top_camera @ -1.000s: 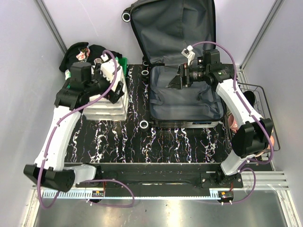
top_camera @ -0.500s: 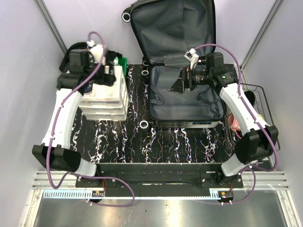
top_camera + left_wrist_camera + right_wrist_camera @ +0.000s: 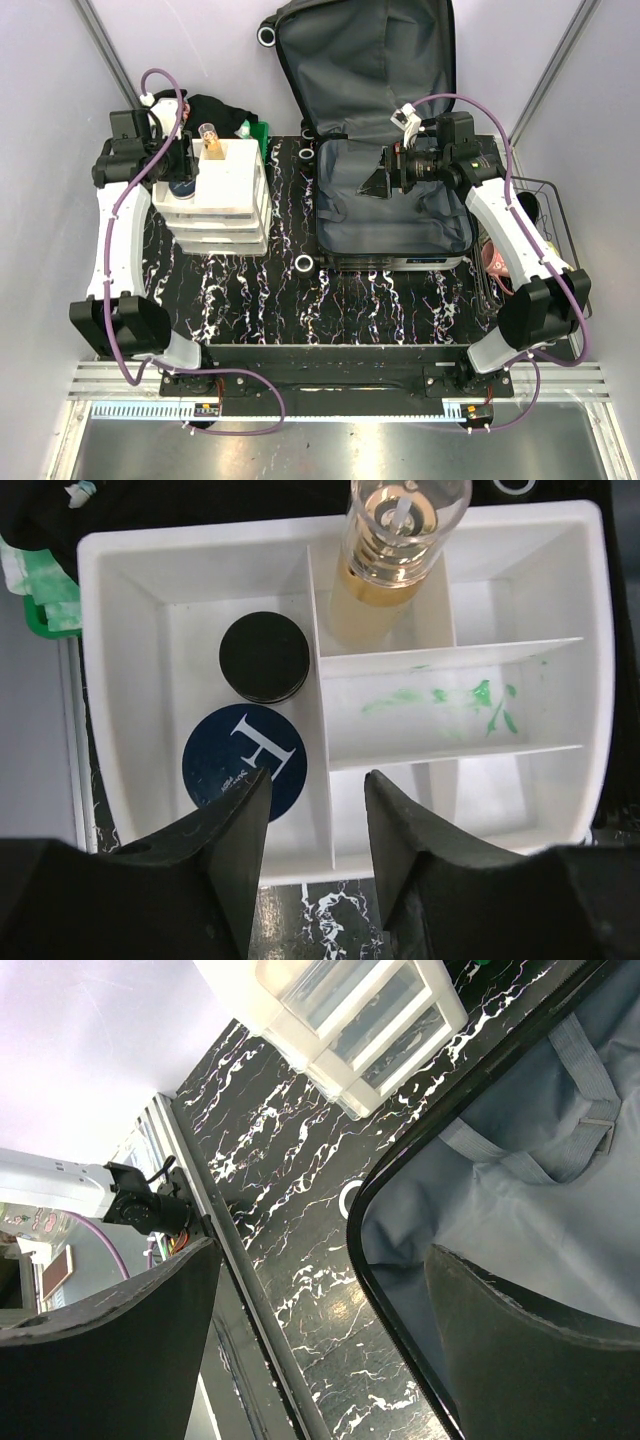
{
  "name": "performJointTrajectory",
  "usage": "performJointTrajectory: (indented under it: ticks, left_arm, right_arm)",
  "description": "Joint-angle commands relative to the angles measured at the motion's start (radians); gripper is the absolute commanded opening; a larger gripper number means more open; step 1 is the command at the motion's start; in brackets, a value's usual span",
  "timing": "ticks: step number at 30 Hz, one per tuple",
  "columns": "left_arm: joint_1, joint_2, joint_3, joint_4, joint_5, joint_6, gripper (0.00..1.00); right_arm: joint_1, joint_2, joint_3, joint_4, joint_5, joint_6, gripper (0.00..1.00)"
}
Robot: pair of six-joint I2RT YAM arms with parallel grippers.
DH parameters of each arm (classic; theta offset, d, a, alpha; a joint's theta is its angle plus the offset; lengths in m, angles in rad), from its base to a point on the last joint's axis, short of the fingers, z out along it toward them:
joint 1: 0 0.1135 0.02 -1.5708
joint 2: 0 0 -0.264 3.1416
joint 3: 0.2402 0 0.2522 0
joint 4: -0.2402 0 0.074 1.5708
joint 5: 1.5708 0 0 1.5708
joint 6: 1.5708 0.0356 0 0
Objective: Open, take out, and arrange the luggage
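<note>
The luggage [image 3: 390,205] lies open right of centre, its lid [image 3: 365,60] leaning on the back wall and its dark grey lining [image 3: 520,1190] bare. My right gripper [image 3: 375,180] hangs open over the lower half, near its left rim, with nothing between the fingers [image 3: 530,1350]. My left gripper [image 3: 186,163] hovers over the top tray of the white drawer unit [image 3: 222,200]. Its jaws [image 3: 315,800] are partly apart and empty. In the tray [image 3: 120,680] sit a perfume bottle [image 3: 390,560], a black round lid [image 3: 264,657] and a blue round tin [image 3: 243,765].
A green bin [image 3: 258,130] and black cloth [image 3: 210,108] lie behind the drawer unit. A wire basket [image 3: 530,215] stands at the right edge. Small white wheels [image 3: 305,264] stick out from the luggage's left side. Black marble tabletop [image 3: 300,300] spans the front.
My left arm has swung back and to the left across the drawer unit and its jaws have narrowed. The perfume bottle now stands uncovered in the tray. The right arm has barely moved.
</note>
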Motion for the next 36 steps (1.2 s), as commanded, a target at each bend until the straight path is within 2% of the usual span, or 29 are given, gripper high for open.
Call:
performJointTrajectory:
  ticks: [1, 8, 12, 13, 16, 20, 25, 26, 29, 36]
  left_arm:
    - [0.003, 0.04, 0.05, 0.034, -0.007, 0.028, 0.46]
    - [-0.003, 0.126, 0.093, 0.06, 0.011, 0.019, 0.4]
    - [-0.015, 0.159, 0.1, 0.071, 0.002, 0.013, 0.32]
    - [-0.018, 0.17, 0.098, 0.071, -0.003, 0.01, 0.27]
    - [-0.034, 0.178, 0.087, 0.063, -0.047, 0.001, 0.2]
    - [-0.04, 0.164, 0.058, 0.054, -0.078, -0.025, 0.13]
    - [-0.04, 0.141, 0.021, 0.026, -0.133, -0.035, 0.11]
    - [-0.038, 0.139, 0.02, 0.02, -0.139, -0.033, 0.0]
    - [-0.035, 0.13, 0.026, -0.029, -0.187, -0.045, 0.0]
    - [-0.002, 0.005, -0.034, -0.084, -0.303, -0.016, 0.0]
  right_arm:
    - [-0.006, 0.001, 0.034, 0.011, -0.001, -0.008, 0.93]
    - [-0.006, -0.007, 0.025, 0.011, 0.006, -0.007, 0.93]
    - [-0.006, -0.007, 0.021, 0.011, 0.011, -0.008, 0.93]
    - [-0.005, -0.005, 0.021, 0.009, 0.011, -0.008, 0.93]
    - [-0.006, -0.001, 0.026, 0.004, 0.015, -0.013, 0.93]
    - [-0.007, 0.005, 0.04, -0.009, 0.018, -0.027, 0.93]
    - [-0.008, 0.024, 0.052, -0.012, 0.009, -0.025, 0.93]
    - [-0.01, 0.025, 0.055, -0.014, 0.008, -0.024, 0.93]
    - [-0.01, 0.039, 0.071, -0.012, -0.003, -0.019, 0.93]
    - [-0.011, 0.056, 0.09, -0.014, -0.017, -0.016, 0.93]
